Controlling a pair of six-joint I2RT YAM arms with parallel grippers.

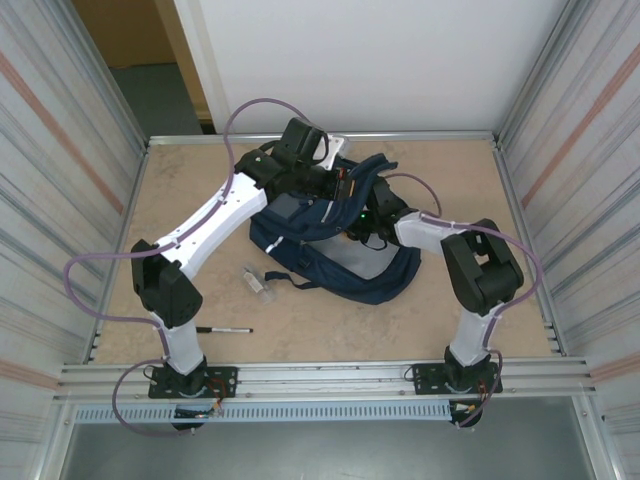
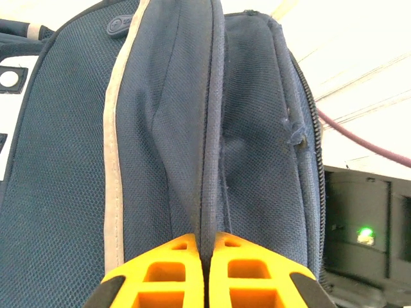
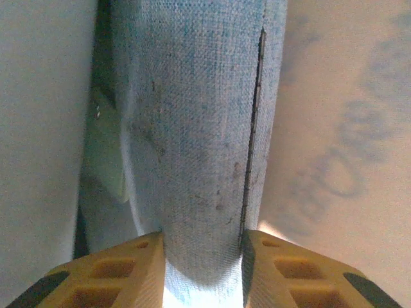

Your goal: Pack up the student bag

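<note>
The student bag [image 1: 292, 246], navy with a grey stripe [image 2: 113, 160], lies in the middle of the table with its top lifted toward the back. My left gripper [image 2: 205, 242] is shut on a raised fold of the bag's navy fabric [image 2: 212, 128] near the zipper edge, and it sits at the bag's top [image 1: 340, 185] in the top view. My right gripper [image 3: 202, 247] is reached in among pale fabric walls, its jaws part open around a blue-grey woven-cloth item [image 3: 199, 128] with a dark seam. What that item is stays unclear.
A black pen [image 1: 225, 329] lies on the table near the left arm's base. A small clear object [image 1: 257, 280] rests just left of the bag. Metal walls close in the left and right sides. The right arm's body with a green light [image 2: 365, 233] stands beside the bag.
</note>
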